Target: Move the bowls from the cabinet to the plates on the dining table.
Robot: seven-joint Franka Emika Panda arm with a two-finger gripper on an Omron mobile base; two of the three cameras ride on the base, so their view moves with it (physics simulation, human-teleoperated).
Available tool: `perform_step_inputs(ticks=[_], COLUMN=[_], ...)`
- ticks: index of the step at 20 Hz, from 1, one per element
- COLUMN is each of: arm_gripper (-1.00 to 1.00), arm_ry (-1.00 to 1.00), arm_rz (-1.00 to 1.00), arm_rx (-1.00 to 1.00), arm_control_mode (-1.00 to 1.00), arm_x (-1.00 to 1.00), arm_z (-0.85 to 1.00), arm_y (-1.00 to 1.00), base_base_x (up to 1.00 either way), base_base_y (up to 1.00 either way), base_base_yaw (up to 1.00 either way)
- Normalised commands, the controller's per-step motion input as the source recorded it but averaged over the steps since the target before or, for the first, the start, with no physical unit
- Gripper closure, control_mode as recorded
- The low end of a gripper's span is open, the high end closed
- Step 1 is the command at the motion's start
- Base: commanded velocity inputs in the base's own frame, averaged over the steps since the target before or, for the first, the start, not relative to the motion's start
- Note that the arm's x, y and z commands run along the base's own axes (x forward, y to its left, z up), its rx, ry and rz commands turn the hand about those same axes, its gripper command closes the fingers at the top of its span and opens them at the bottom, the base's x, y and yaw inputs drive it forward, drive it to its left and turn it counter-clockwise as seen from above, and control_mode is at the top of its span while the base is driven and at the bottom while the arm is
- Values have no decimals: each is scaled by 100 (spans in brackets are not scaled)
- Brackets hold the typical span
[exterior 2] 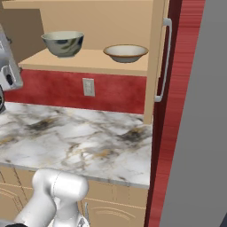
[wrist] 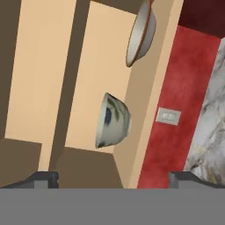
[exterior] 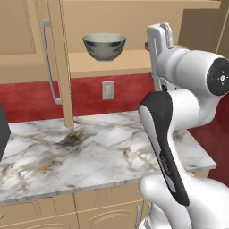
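The grey-green bowl sits upright on the shelf of the open cabinet. The white bowl with a brown rim rests on the same shelf, apart from the first, nearer the right door. Both doors stand swung out, each with a long silver handle.

The gripper is raised to shelf height in front of the opening, its jaws spread wide and holding nothing; in the hand view the grey-green bowl lies just ahead between the two fingertips, not touching them.

Below the cabinet runs a red wall with a pale outlet, and under it a marble counter over tan drawer fronts.
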Motion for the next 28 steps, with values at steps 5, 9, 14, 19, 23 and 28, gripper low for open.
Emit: perform_step_inputs(ticks=[5, 9, 14, 19, 23, 28], arm_gripper=[-100, -100, -100, -100, -100, -100], arm_ry=[0, 0, 0, 0, -1, -1], arm_rz=[-16, -17, -17, -16, -15, -12], arm_rx=[2, 2, 2, 2, 3, 3], arm_control_mode=[-100, -100, -100, -100, -100, -100], arm_x=[7, 3, 3, 7, 10, 20], arm_z=[-5, 0, 0, -8, -11, -12], arm_y=[-27, -30, -30, -28, -27, -24], base_base_x=[0, 0, 0, 0, 0, 0], base_base_y=[0, 0, 0, 0, 0, 0], base_base_yaw=[0, 0, 0, 0, 0, 0])
